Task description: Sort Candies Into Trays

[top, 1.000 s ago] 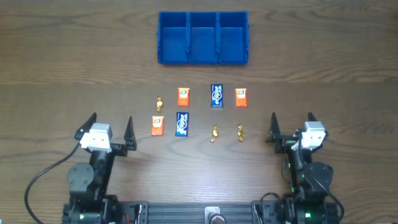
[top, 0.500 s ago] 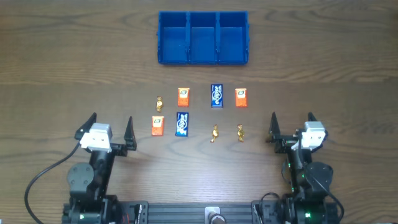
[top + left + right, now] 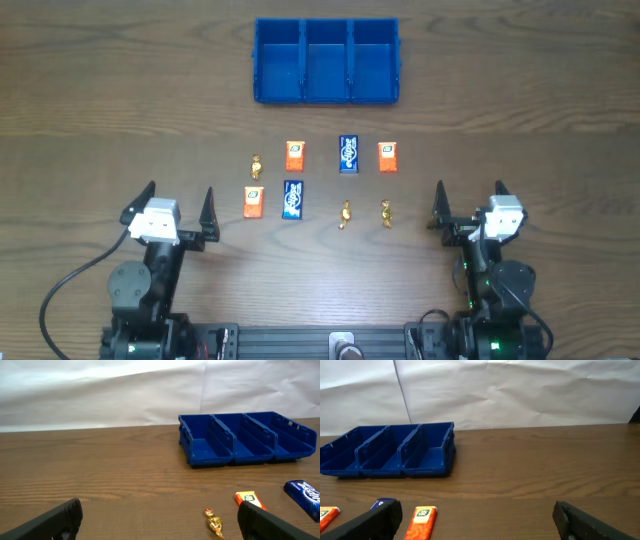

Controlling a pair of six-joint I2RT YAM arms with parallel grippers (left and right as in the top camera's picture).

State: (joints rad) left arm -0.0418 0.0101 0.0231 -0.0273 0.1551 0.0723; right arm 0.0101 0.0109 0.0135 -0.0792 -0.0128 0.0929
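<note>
A blue tray (image 3: 326, 97) with three empty compartments stands at the far middle of the table. In front of it lie three orange candy packs (image 3: 295, 155) (image 3: 388, 156) (image 3: 253, 202), two blue packs (image 3: 348, 154) (image 3: 292, 199) and three gold-wrapped sweets (image 3: 256, 166) (image 3: 345, 214) (image 3: 385, 212). My left gripper (image 3: 178, 207) stands open near the table's front left, just left of the candies, holding nothing. My right gripper (image 3: 468, 203) stands open at the front right, right of the candies, also holding nothing. The left wrist view shows the tray (image 3: 210, 459), a gold sweet (image 3: 214, 522), an orange pack (image 3: 248, 499) and a blue pack (image 3: 304, 496).
Bare wooden table surrounds the candies and the tray. A white backdrop (image 3: 520, 390) rises behind the table's far edge. The right wrist view shows the tray (image 3: 395, 471), an orange pack (image 3: 422, 519) and a blue pack (image 3: 382, 504) ahead of its fingers.
</note>
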